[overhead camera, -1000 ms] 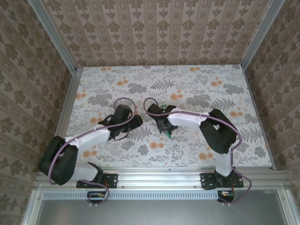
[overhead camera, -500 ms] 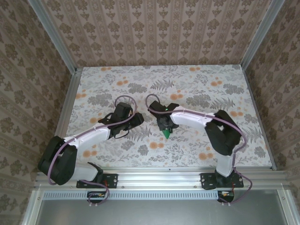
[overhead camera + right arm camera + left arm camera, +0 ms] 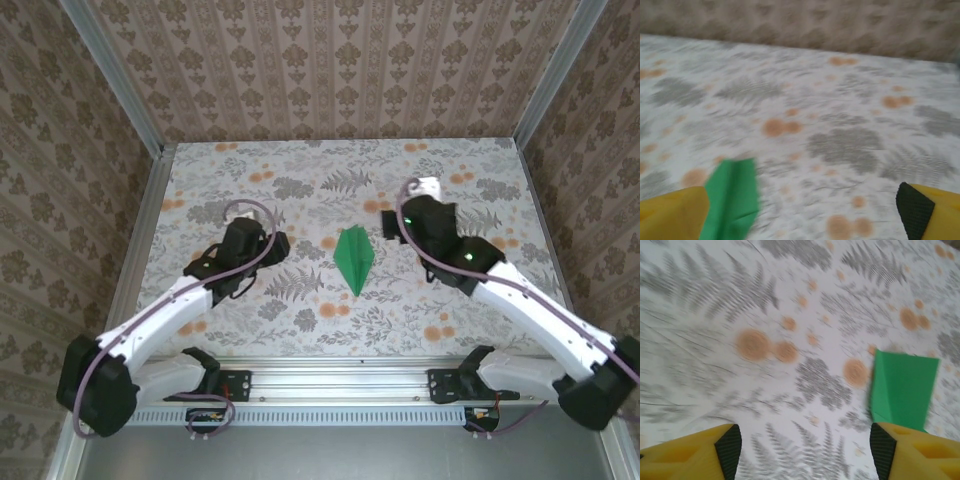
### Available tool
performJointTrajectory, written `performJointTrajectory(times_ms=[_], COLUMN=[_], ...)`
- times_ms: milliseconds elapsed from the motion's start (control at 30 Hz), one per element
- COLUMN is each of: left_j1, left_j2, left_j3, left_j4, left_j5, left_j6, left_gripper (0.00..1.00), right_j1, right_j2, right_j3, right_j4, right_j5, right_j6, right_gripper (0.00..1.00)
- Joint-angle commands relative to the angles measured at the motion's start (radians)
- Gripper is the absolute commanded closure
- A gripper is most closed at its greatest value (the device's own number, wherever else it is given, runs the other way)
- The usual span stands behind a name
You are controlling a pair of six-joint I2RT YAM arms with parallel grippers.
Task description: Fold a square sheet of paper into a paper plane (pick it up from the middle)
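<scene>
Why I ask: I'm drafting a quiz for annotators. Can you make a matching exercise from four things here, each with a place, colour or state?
Things:
1. paper plane
2. left gripper
3. right gripper
4. table

Descriptions:
A. open, right of the plane in the top view
B. floral print
C. green, lying flat, unheld
D. open, left of the plane in the top view

Pairs: 1-C, 2-D, 3-A, 4-B.

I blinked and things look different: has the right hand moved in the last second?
Yes. The right hand has swung right and slightly farther back, toward the right edge of the table, leaving the paper plane lying free in the middle.
</scene>
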Motion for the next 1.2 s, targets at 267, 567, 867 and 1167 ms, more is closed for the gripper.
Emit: performJointTrajectory(times_ms=[267, 567, 867, 1167], left_j1=[0.438, 0.559, 0.560, 0.572], left_j2=[-0.080, 0.039, 0.272, 0.450], left_j3=[-0.123, -0.265, -0.302, -0.285], left_j4=[0.049, 0.476, 0.906, 1.052], left_j5=[-0.257, -0.119, 0.085, 0.164], left_j6=[0.375, 0.572, 0.722, 0.755], left_gripper=[0.01, 0.00, 0.02, 0.00], right_j1=[-0.448, -0.509, -0.542, -0.536], right_j2=[0.200, 0.462, 0.479, 0.492], right_j3=[-0.405, -0.460, -0.647, -0.608], right_j4=[0.630, 1.119, 1.450, 1.405], right_j5=[-0.154, -0.364, -0.515, -0.323], right_j6=[-0.166, -0.270, -0.281, -0.216], right_gripper=[0.00, 0.00, 0.00, 0.00])
